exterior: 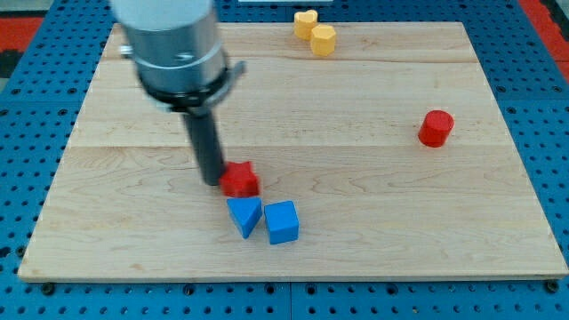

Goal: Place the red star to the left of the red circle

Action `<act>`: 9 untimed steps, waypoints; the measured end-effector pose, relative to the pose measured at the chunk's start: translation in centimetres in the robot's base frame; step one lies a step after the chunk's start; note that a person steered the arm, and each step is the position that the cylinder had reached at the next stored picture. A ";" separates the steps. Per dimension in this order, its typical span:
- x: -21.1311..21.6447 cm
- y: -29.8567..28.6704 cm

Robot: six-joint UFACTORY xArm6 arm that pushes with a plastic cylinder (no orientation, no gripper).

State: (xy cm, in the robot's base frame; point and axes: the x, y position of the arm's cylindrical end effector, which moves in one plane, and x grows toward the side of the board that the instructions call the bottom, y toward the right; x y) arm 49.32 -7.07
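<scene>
A robotics lab bench: a wooden board point(373, 89) lies on blue perforated mounting plate point(36, 89).

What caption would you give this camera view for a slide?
My tip touches the red star from the view's left, far from the red circle at right.

Wooden tabletop point(356, 249) lay on a blue pegboard point(27, 133). Dark rod hung from a grey cylinder at the view's upper left, my tip point(211, 181) pressed against the left side of the red star point(240, 180). Just below the star sat a blue triangle point(244, 216) and a blue cube point(282, 222), touching or nearly touching each other. Red circle point(436, 128) stood well apart toward the view's right. Near the top edge, yellow heart point(306, 23) and yellow hexagon-like block point(324, 40) rested side by side, touching.
</scene>
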 end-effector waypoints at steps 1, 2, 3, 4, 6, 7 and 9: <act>1.1 -5.4; 2.4 0.8; 1.7 10.9; -2.8 15.9; -2.3 11.6; -9.1 11.7; -9.1 20.6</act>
State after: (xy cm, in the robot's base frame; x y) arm 40.27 13.55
